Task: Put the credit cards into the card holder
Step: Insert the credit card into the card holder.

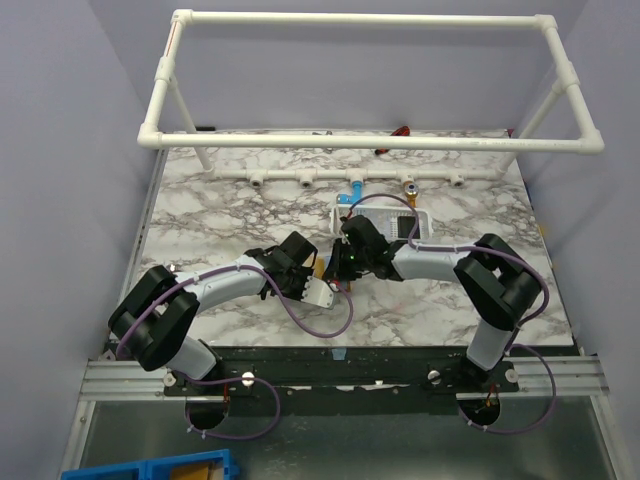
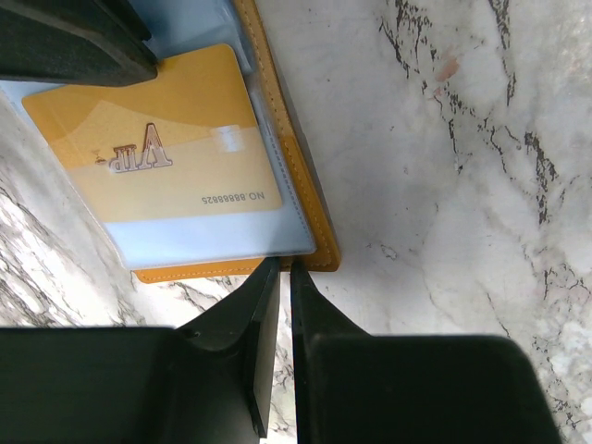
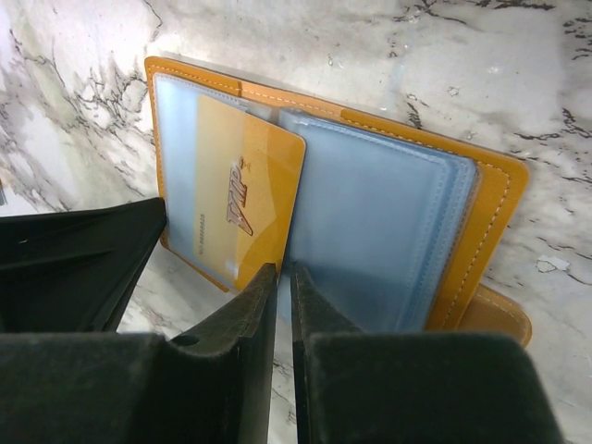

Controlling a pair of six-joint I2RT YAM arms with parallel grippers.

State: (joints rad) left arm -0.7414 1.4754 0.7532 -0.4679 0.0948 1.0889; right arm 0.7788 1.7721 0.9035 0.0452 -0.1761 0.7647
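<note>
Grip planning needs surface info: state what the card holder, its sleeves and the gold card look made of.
The card holder: orange-brown leather or imitation, matte, stitched edge. The sleeves: clear, soft-looking plastic film, glossy, bluish. The gold card: stiff plastic probably, shiny, raised VIP lettering.

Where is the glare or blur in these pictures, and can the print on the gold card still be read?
Left wrist: a small glare patch on the clear sleeve over the gold card, yet its VIP lettering reads sharp; the left hand is dark and soft-edged. Right wrist: marble at the top is washed out, the card holder sharp. Top external: even light, soft shadows.
</note>
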